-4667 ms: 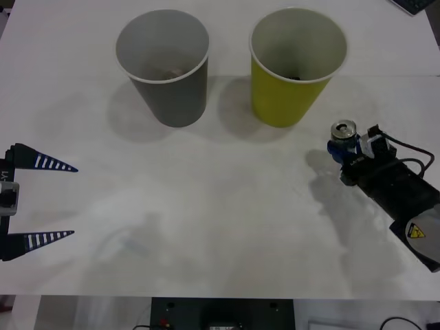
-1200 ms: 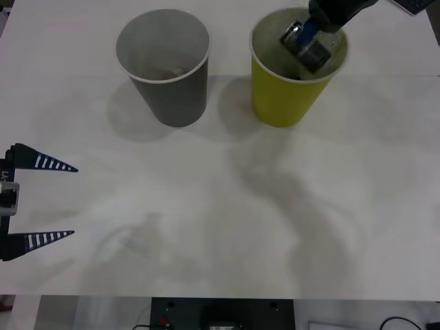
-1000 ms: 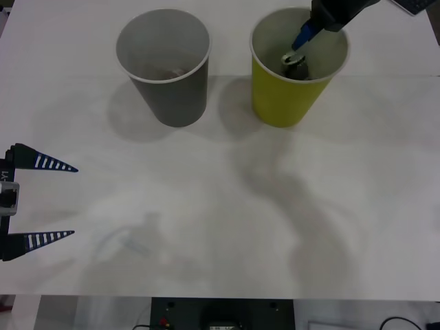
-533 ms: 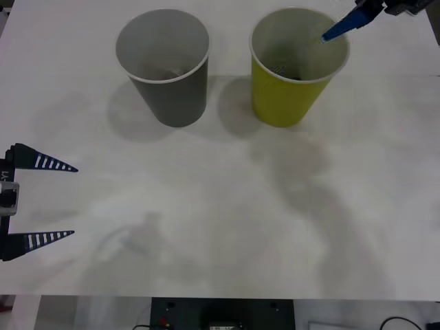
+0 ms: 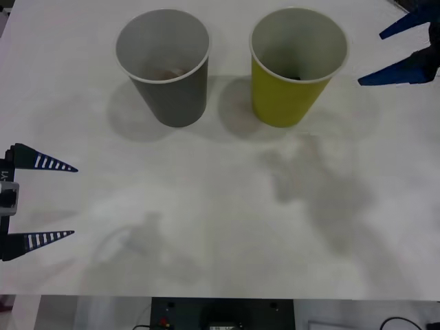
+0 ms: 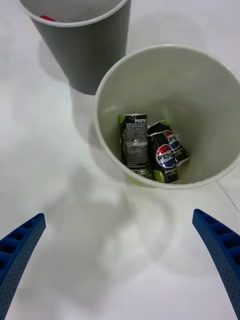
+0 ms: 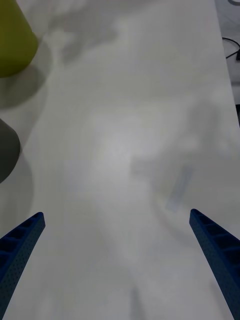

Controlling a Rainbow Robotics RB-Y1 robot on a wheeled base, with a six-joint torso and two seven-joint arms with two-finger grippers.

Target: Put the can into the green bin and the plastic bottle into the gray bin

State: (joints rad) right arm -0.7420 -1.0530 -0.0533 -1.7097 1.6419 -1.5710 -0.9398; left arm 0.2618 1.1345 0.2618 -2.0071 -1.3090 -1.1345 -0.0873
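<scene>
Black can [image 6: 135,145] inside green bin [image 5: 285,100], right gripper [image 5: 399,51] fingers spread, empty, beside its rim.

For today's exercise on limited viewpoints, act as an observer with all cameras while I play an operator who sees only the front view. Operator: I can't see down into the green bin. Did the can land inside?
Observer: Yes. The right wrist view shows the can lying at the bottom of the green bin.
Operator: Is it alone in there?
Observer: No, a Pepsi can lies right beside it.
Operator: Anything in the gray bin?
Observer: The right wrist view catches something red just inside the gray bin's rim; I cannot tell what it is.
</scene>
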